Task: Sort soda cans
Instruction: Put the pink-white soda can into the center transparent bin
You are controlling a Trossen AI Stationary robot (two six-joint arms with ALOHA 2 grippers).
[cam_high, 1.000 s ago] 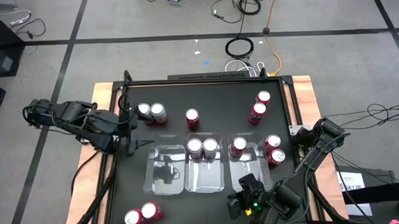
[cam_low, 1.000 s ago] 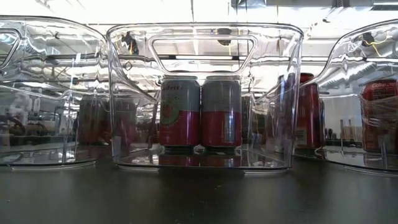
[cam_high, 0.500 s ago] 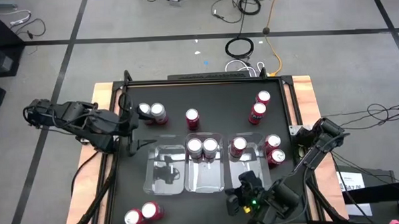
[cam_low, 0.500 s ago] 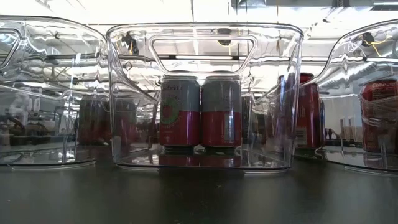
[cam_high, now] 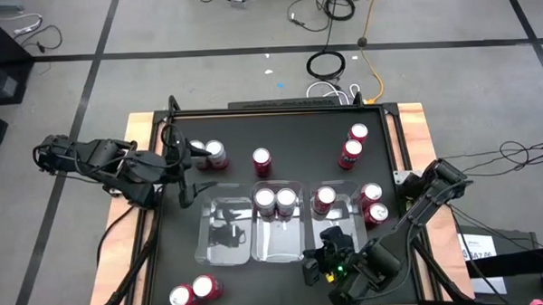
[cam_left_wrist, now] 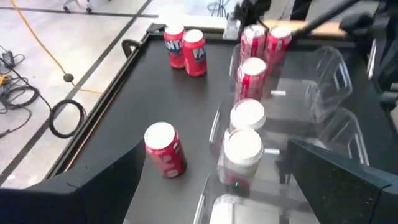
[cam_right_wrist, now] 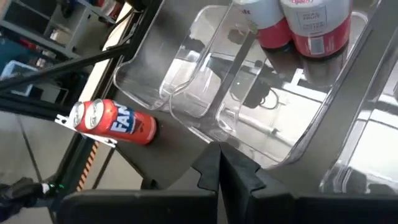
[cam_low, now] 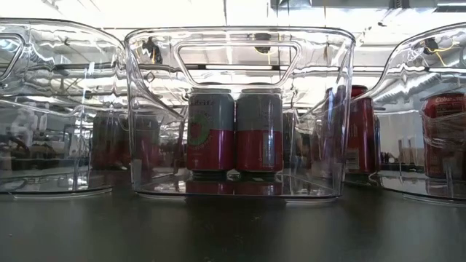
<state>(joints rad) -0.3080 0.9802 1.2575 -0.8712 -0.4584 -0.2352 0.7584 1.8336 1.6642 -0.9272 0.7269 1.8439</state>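
Barely begun: three soda cans [cam_high: 276,201] binned in the clear trays [cam_high: 279,245], the rest loose around the table; left gripper [cam_high: 184,178] spread wide near two, right gripper [cam_high: 313,267] pinched closed, empty.

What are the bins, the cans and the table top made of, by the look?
Middle bin: clear hard plastic, likely acrylic or similar; glossy, see-through walls with glare and a moulded handle slot.
Cans in it: probably aluminium; shiny silver lids in the high view, printed red and silver bodies.
Table top: matte black sheet, material unclear; faint can reflections at table level suggest a smooth finish.
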